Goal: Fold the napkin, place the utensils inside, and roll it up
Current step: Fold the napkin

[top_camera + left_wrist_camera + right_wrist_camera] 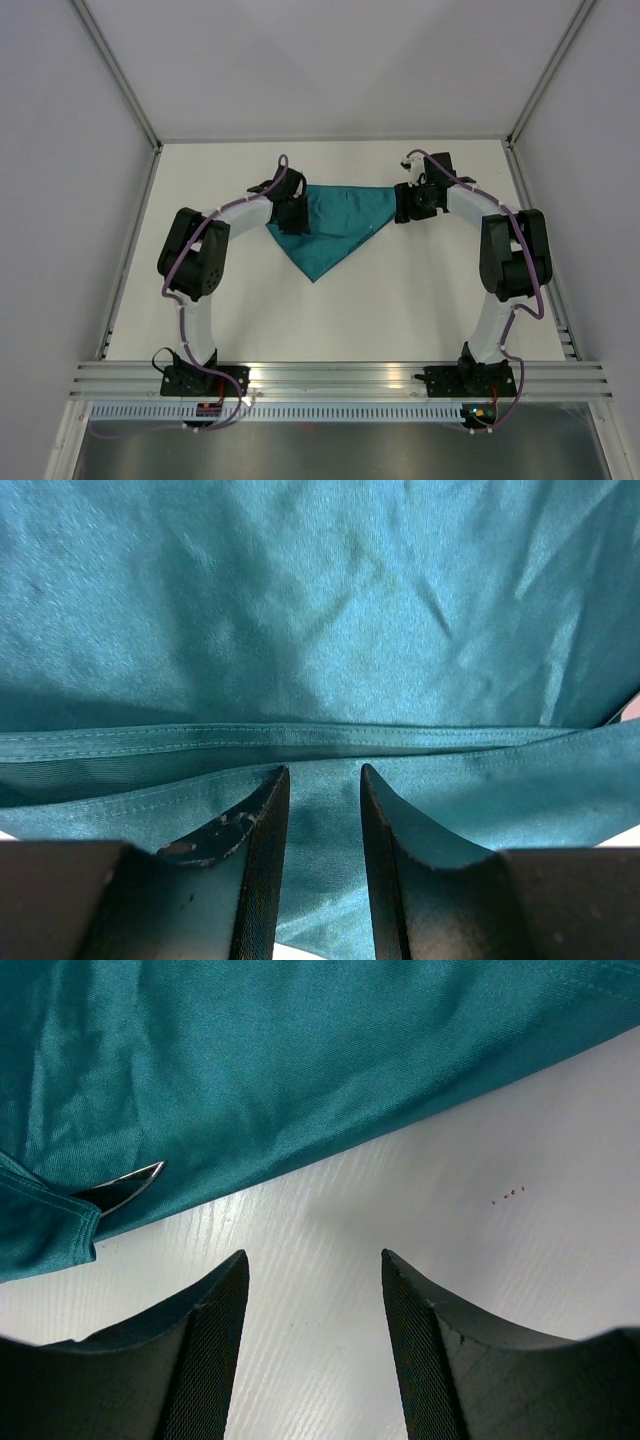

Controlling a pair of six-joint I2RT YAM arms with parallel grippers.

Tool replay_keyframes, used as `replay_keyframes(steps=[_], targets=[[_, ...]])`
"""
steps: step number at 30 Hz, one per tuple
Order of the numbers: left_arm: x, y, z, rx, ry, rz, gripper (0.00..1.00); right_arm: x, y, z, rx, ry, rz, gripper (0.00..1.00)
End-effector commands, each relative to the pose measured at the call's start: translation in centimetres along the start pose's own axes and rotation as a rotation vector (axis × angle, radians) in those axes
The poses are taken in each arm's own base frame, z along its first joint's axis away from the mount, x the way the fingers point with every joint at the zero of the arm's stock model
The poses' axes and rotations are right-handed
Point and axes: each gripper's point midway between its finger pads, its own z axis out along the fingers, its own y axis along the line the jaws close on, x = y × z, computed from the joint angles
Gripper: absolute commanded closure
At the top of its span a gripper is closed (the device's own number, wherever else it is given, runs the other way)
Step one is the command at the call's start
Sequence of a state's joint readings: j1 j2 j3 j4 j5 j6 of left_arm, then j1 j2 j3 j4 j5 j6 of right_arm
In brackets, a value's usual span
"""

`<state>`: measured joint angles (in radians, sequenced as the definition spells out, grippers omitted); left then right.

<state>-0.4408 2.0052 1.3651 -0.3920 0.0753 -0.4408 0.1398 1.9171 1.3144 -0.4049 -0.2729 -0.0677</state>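
The teal napkin [335, 225] lies folded into a triangle on the white table, its long edge at the far side and its point toward the arms. My left gripper [292, 215] is over the napkin's left corner. In the left wrist view the jaws [325, 775] stand a little apart, with the cloth [320, 610] and its hemmed edges below them. My right gripper [410, 205] is at the napkin's right corner, open [315, 1257] over bare table just off the cloth [250, 1060]. A shiny metal utensil tip [125, 1185] pokes out from under the fold. The rest of the utensils are hidden.
The white table [400, 300] is boxed in by grey walls on the left, right and far sides. An aluminium rail [340, 375] carrying both arm bases runs along the near edge.
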Motion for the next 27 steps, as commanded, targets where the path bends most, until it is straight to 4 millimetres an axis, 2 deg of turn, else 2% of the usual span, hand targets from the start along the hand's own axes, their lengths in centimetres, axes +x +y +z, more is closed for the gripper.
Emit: replay_keyframes(steps=[1,8,15,21,23,24,27], targets=[[-2.0,-0.3,0.2,-0.015,-0.051,0.006,0.6,-1.7,0.5,-1.9,-0.01,-0.062,-0.021,0.38],[-2.9,-0.5,0.3,-0.026,-0.073,-0.015,0.6,-1.6,0.4,-1.9,-0.008,-0.059,-0.022,0.38],[-3.3,-1.1,0.1,0.002,-0.077,-0.007,0.61,-1.6,1.5,-2.1,-0.066,-0.052,-0.026,0.37],[-3.7,-2.8,-2.6,0.073,-0.118,0.021,0.61,-2.0,2.8,-2.5,-0.132,-0.045,-0.011,0.36],[-3.6,-3.6,-3.8,0.104,-0.125,0.044,0.61,-2.0,2.2,-2.3,-0.105,-0.038,0.012,0.36],[-2.7,-4.8,-4.6,0.126,-0.126,0.07,0.61,-2.3,1.3,-1.9,-0.079,-0.052,0.049,0.36],[-1.9,-5.3,-5.1,0.127,-0.126,0.086,0.61,-3.0,0.1,-1.7,-0.057,-0.083,0.073,0.36]])
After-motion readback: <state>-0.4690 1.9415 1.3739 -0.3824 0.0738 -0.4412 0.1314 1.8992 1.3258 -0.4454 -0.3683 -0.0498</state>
